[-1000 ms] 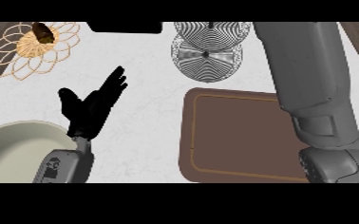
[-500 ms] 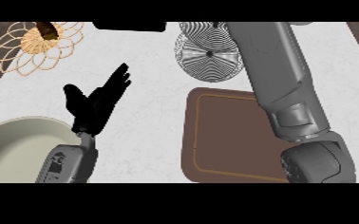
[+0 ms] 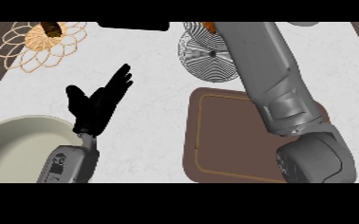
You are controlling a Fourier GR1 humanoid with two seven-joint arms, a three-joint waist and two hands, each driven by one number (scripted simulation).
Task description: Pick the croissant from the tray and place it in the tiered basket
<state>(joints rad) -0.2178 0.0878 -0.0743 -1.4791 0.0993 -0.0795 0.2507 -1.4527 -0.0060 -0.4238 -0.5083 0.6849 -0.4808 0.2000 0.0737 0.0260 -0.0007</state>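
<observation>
Croissant (image 3: 209, 27): only a brown sliver shows, at the wire basket's (image 3: 203, 59) top rim beside the right forearm (image 3: 270, 80); seemingly carried.
Right hand: out of view beyond the upper edge; fingers cannot be told.
Tray (image 3: 231, 147): brown, no croissant on it.
Left hand (image 3: 98, 102): resting, fingers straight and slightly spread.
Progress: pickup judged done; release into basket remains.

surface: white speckled stone counter (image 3: 154, 123) | right: brown rounded-rectangle tray (image 3: 224, 147) | top middle: round silver wire tiered basket (image 3: 203, 61) | top left: tan wire floral trivet, possibly (image 3: 42, 52) | lower left: cream round bowl (image 3: 28, 142)
</observation>
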